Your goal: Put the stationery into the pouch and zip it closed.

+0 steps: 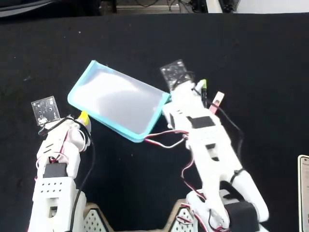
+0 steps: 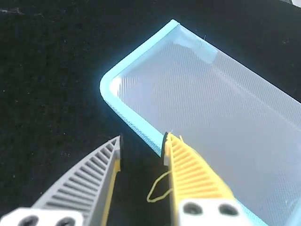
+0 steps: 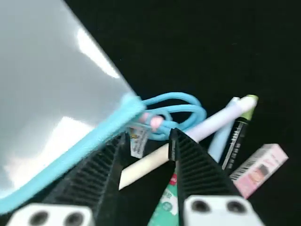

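The right gripper (image 3: pixel 149 136) hangs parted over the blue cord loop (image 3: pixel 178 97) at the pouch's (image 1: pixel 116 99) right corner, mid-frame in the high view. The left gripper (image 2: pixel 141 143), also parted, sits at the pouch's lower-left edge. A green-capped pen (image 1: pixel 203 87) and a pink eraser (image 1: pixel 218 100) lie outside the pouch, right of that arm.

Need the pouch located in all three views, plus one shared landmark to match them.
High view: pouch lies tilted in the middle of the table.
Left wrist view: pouch just ahead of the left gripper, rounded corner nearest.
Right wrist view: pouch beside the right gripper, its blue cord just ahead.
Shared landmark: the pouch's blue border.
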